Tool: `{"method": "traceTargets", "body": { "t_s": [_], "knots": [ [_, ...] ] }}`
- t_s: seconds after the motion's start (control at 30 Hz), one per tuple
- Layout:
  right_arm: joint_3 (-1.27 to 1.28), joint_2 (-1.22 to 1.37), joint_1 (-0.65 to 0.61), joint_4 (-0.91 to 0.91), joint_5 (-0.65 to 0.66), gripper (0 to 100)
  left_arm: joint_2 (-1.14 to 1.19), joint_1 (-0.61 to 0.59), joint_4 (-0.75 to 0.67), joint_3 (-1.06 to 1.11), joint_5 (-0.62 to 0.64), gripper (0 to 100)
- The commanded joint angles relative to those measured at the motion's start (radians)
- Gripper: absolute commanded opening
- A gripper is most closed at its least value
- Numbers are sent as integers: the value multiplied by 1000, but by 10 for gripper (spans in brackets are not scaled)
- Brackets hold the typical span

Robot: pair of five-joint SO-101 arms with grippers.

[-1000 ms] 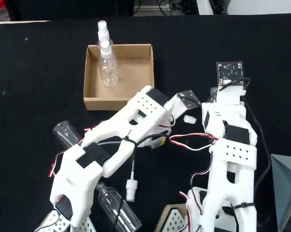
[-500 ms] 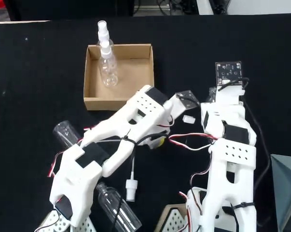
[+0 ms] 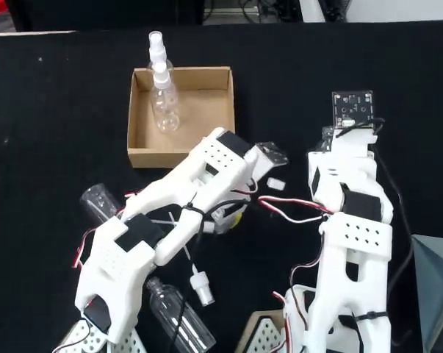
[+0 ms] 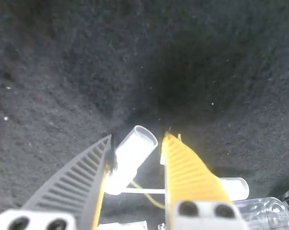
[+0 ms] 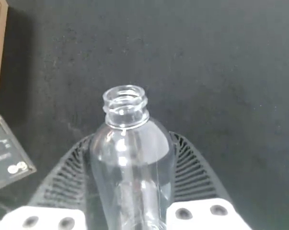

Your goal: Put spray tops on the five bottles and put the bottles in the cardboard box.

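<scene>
Left gripper [image 4: 138,139] pinching spray top [image 4: 130,155], right gripper [image 5: 134,139] clamped round open-necked bottle [image 5: 127,163], one near centre, the other well right of centre in high view; best to align tube over neck, lower straight, then seat cap.

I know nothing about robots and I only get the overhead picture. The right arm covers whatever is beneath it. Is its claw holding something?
Observer: Yes. The right claw grips a clear bottle with an open, uncapped neck.
Operator: And the arm nearer the cardboard box?
Observer: The left claw pinches a white spray top between its two fingers.
Operator: Which way does the bottle point?
Observer: Neck forward, sticking out past the right claw's fingertips.
</scene>
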Motion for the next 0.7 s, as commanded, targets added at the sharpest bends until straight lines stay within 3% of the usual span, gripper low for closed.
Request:
{"method": "traceTargets", "body": {
  "t_s": [0.0, 0.67],
  "knots": [
    [-25, -38, 20, -25, -6, 38, -71, -15, 8, -48, 20, 152],
    [-24, -38, 20, -25, -5, 38, 74, -15, -34, -31, -114, 150]
  ]
}}
